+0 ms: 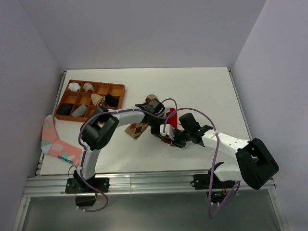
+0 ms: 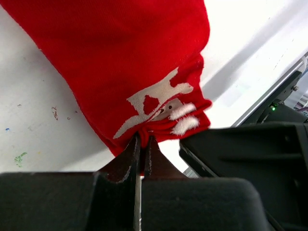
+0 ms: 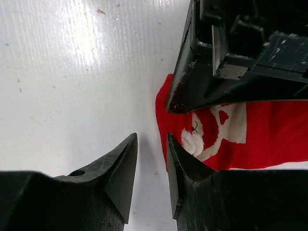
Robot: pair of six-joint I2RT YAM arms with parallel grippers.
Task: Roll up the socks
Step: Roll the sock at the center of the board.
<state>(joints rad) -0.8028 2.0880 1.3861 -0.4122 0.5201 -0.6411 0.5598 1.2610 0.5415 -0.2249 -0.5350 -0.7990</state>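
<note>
The red sock (image 2: 134, 62) lies flat near the middle of the white table (image 2: 29, 120). The left gripper (image 2: 143, 139) is clenched on the sock's edge, right by the white markings. The right gripper (image 3: 151, 137) sits just beside that same end with its jaws apart — only bare table shows between them, and one finger touches the sock's rim.

To roll well, I think the right one should bite the edge next to the left. Then both should turn the cloth over together, tight and even, so it does not slip out.

The argyle sock (image 1: 137, 130) waits close by. The table has a few tiny paint specks. A brown tray (image 1: 96, 82) of small bundles sits at the far left corner, and a pink sock (image 1: 53, 139) lies over the left edge. Plain pale walls (image 1: 144, 33) stand around.
</note>
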